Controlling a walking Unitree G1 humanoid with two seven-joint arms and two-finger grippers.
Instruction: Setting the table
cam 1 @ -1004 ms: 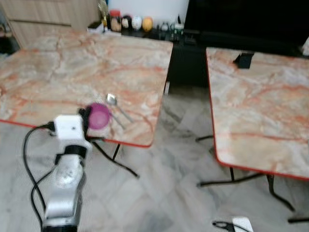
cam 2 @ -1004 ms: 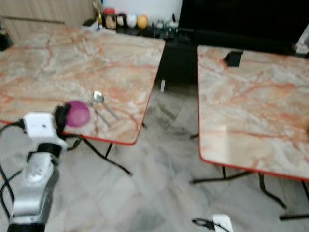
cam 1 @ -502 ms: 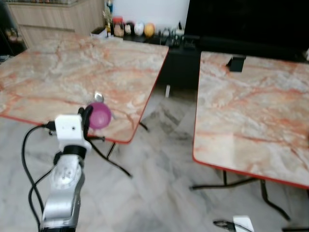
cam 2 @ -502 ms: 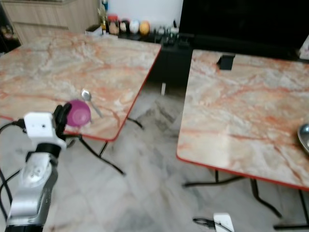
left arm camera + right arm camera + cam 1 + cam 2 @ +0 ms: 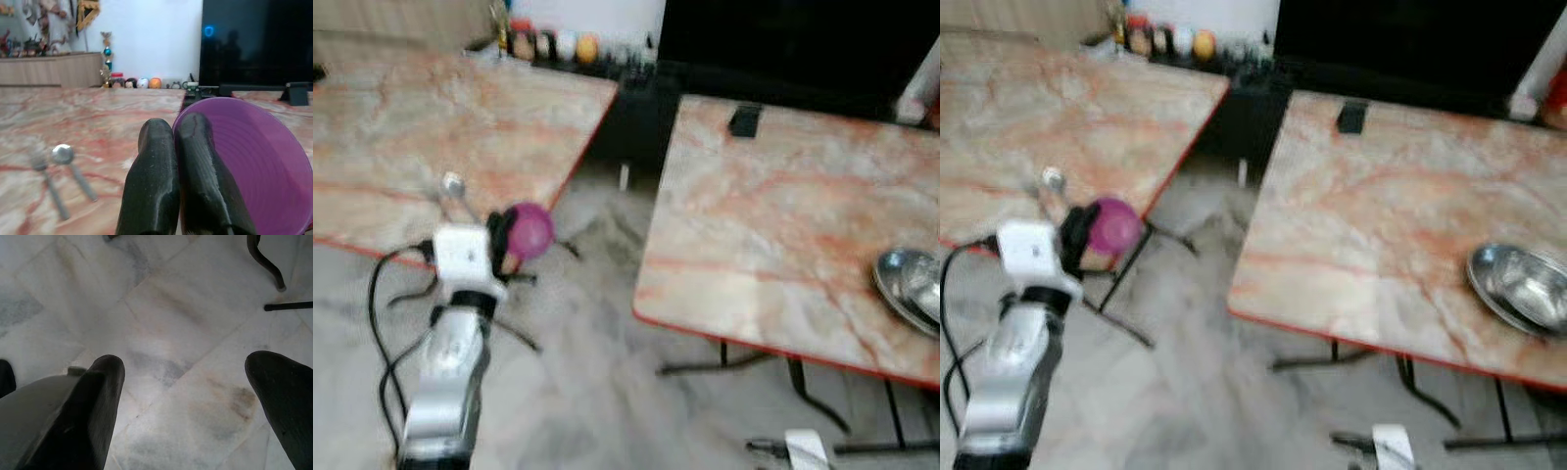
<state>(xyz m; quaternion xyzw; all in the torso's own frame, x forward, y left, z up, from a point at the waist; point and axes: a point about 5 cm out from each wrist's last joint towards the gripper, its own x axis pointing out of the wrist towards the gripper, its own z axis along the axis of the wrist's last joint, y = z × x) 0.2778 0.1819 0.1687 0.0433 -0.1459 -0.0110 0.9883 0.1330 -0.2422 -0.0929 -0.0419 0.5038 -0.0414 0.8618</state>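
Purple bowl (image 5: pixel 254 166) pinched in my left gripper (image 5: pixel 182 196), fingers black, arm silver. Both tables (image 5: pixel 773 215) marbled peach-orange with a red rim. Spoon (image 5: pixel 68 161) and fork (image 5: pixel 46 183) silvery grey. Metal bowl (image 5: pixel 1523 286) at right table's edge shiny steel. Floor (image 5: pixel 171 333) white-grey marble tile. Right gripper (image 5: pixel 193 396) black.

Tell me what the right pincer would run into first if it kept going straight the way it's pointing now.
Most likely the marble floor: the open right pincer points down at bare tiles, with nothing visible between its fingers. The table legs lie off to the side.
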